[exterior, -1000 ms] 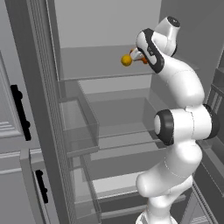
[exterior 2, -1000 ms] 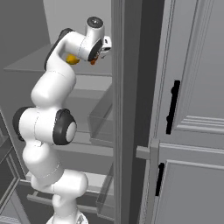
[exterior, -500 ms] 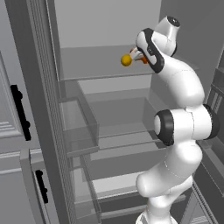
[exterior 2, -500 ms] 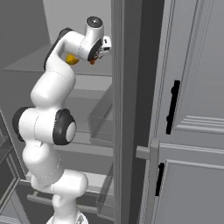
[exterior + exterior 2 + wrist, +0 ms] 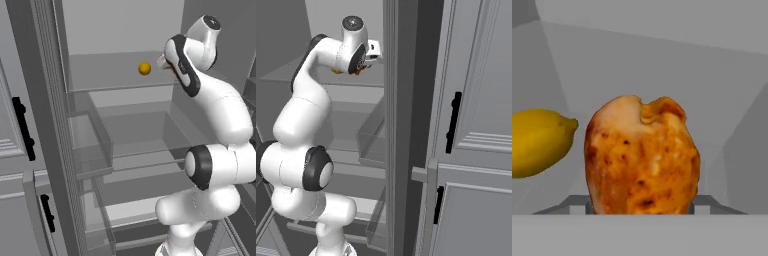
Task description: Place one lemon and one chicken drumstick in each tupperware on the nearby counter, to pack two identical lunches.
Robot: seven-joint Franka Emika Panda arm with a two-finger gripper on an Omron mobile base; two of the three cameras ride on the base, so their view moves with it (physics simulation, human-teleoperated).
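Golden-brown, roasted-looking chicken drumstick (image 5: 642,156) stands right before the hand camera, its base between the two dark finger tips of the pincer (image 5: 642,204), which has narrowed from wide a second ago and now seems closed on the meat; a smooth yellow lemon (image 5: 539,142) lies just beside it on the glass fridge shelf (image 5: 722,90). From the left base view, the lemon (image 5: 144,68) rests on that upper shelf (image 5: 100,75) with the arm's hand close to its right. From the right base view, a sliver of orange drumstick (image 5: 357,71) peeks under the hand. Judging by this, the first drumstick is gripped and lifted; the surface and tupperware lie elsewhere.
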